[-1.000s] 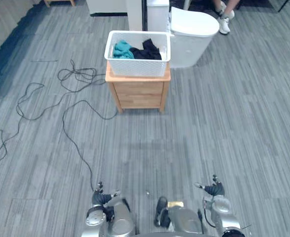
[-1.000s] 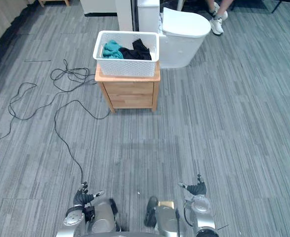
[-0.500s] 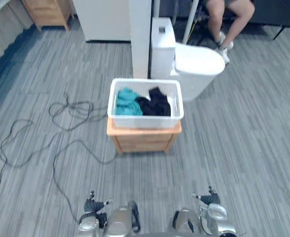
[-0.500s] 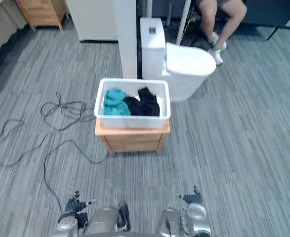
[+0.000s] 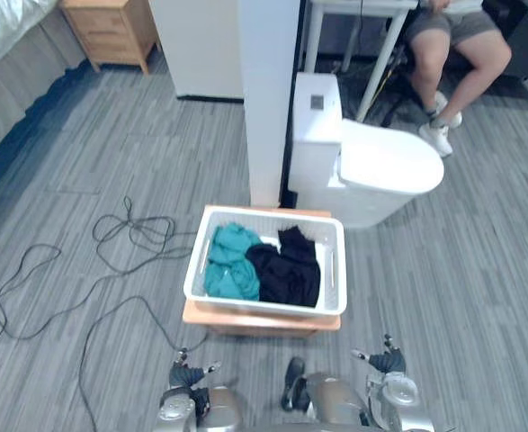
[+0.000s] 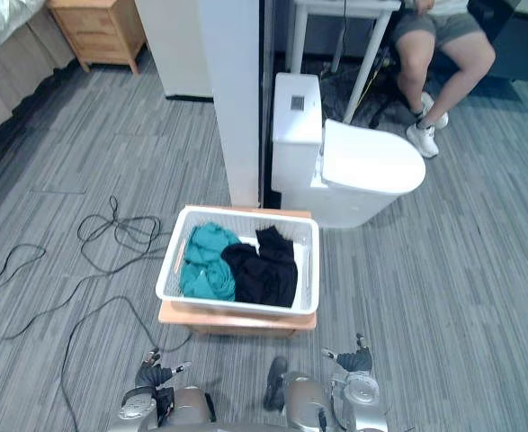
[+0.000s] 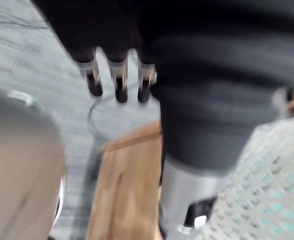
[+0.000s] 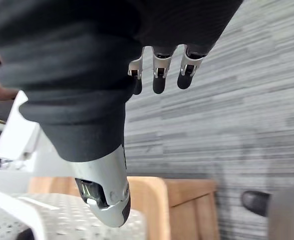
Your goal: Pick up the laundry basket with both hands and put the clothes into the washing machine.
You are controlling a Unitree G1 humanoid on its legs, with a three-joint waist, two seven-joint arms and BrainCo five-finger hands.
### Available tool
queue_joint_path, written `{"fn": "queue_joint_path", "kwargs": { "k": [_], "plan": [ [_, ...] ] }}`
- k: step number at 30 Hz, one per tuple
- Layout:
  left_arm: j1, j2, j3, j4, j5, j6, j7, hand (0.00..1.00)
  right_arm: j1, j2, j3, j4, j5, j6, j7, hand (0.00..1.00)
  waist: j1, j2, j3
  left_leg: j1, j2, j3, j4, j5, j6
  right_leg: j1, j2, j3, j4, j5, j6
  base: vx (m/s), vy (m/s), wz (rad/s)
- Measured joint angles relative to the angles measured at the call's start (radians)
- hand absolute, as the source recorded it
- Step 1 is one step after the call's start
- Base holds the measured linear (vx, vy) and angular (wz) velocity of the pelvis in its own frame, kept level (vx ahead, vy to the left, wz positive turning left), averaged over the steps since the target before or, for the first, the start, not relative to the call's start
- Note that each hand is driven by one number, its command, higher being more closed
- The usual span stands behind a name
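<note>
Laundry basket [image 5: 264, 307] is seated on the wooden stand [image 5: 262, 322], dead ahead and centred between the hands. Its long axis is laid across the robot, one short end offered to each side. Clothes [image 5: 286, 270], teal and black, are piled inside. Left hand [image 5: 188, 376] and right hand [image 5: 389, 362] are parked low, short of it and about equally near. Fingers are extended and nothing is held. Closeness is better read in the wrist views: mesh wall and stand edge are seen just beside each hand.

Left hand [image 7: 117, 30], right hand [image 8: 157, 25]: dark ribbed covers, silver fingers [image 8: 158, 75], dark tips.
</note>
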Motion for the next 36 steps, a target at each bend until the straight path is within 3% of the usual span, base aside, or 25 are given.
{"fn": "queue_joint_path", "kwargs": {
  "k": [1,4,7,11,17,24,30,31,32,36],
  "plan": [
    [0.005,-0.012,-0.001,0.002,0.0,0.0,0.0,0.0,0.011,-0.003,-0.013,-0.013,0.0,0.001,-0.007,0.0,-0.008,0.024,-0.012,0.013,0.005,-0.011,-0.103,0.069,-0.019,-0.003,0.016,0.006,0.006,-0.016,0.024,0.21,0.186,-0.37],
    [0.003,-0.001,0.0,-0.012,0.0,0.002,0.003,0.0,0.046,0.022,-0.009,-0.089,-0.002,0.008,-0.011,0.0,-0.006,-0.007,-0.033,0.055,-0.033,0.039,-0.179,0.067,-0.027,-0.03,-0.024,0.054,0.02,-0.027,0.06,0.1,0.147,-0.33],
    [0.013,0.016,0.001,-0.071,0.0,0.002,0.005,0.0,0.065,0.022,0.013,-0.201,-0.014,0.008,-0.015,0.0,-0.009,-0.006,-0.04,0.072,-0.059,0.078,-0.226,0.074,-0.015,-0.036,-0.042,0.084,-0.005,-0.014,0.087,0.08,0.124,-0.27],
    [0.034,0.04,0.004,-0.159,-0.002,-0.002,0.01,0.0,0.068,0.011,0.034,-0.288,-0.047,-0.001,-0.02,0.0,-0.008,0.005,-0.054,0.107,-0.075,0.107,-0.274,0.082,-0.007,-0.025,-0.043,0.114,-0.041,0.003,0.097,0.08,0.056,-0.2],
    [0.022,0.045,0.003,-0.173,-0.002,-0.003,0.011,0.0,0.044,-0.015,0.04,-0.279,-0.086,-0.011,-0.009,0.0,-0.009,0.019,-0.063,0.161,-0.101,0.111,-0.348,0.102,-0.005,0.027,-0.04,0.116,-0.107,0.02,0.104,0.07,0.027,-0.02],
    [-0.077,0.094,-0.018,-0.142,0.001,-0.001,0.048,0.0,-0.131,-0.092,0.16,-0.085,-0.09,-0.009,-0.004,0.0,-0.009,0.032,-0.055,0.119,-0.115,0.086,-0.387,0.148,0.008,-0.002,-0.038,0.124,-0.17,0.084,0.098,-0.04,0.005,-0.01],
    [-0.29,0.141,-0.043,0.015,0.007,0.004,0.071,0.0,-0.39,-0.105,0.255,0.094,-0.092,0.011,-0.01,0.0,-0.009,0.03,0.06,-0.041,-0.108,0.076,-0.288,0.162,0.027,-0.129,-0.04,0.139,-0.151,0.152,0.097,-0.22,0.0,-0.04],
    [-0.334,0.157,-0.048,0.054,0.008,0.007,0.072,0.0,-0.448,-0.122,0.264,0.134,-0.096,0.016,-0.007,1.0,-0.007,0.027,0.087,-0.071,-0.102,0.078,-0.257,0.151,0.028,-0.155,-0.039,0.14,-0.141,0.156,0.1,-0.34,0.01,-0.09],
    [-0.372,0.168,-0.051,0.072,0.01,0.009,0.072,1.0,-0.49,-0.135,0.274,0.165,-0.1,0.025,-0.006,1.0,-0.007,0.024,0.104,-0.097,-0.099,0.077,-0.24,0.151,0.028,-0.177,-0.04,0.141,-0.13,0.159,0.104,-0.27,0.015,-0.07],
    [-0.51,0.209,-0.094,0.121,0.029,0.01,0.071,1.0,-0.594,-0.167,0.273,0.237,-0.098,0.038,-0.005,1.0,-0.003,0.025,0.153,-0.169,-0.087,0.063,-0.19,0.149,0.033,-0.236,-0.045,0.14,-0.097,0.166,0.104,-0.21,0.018,0.03]
  ]
}}
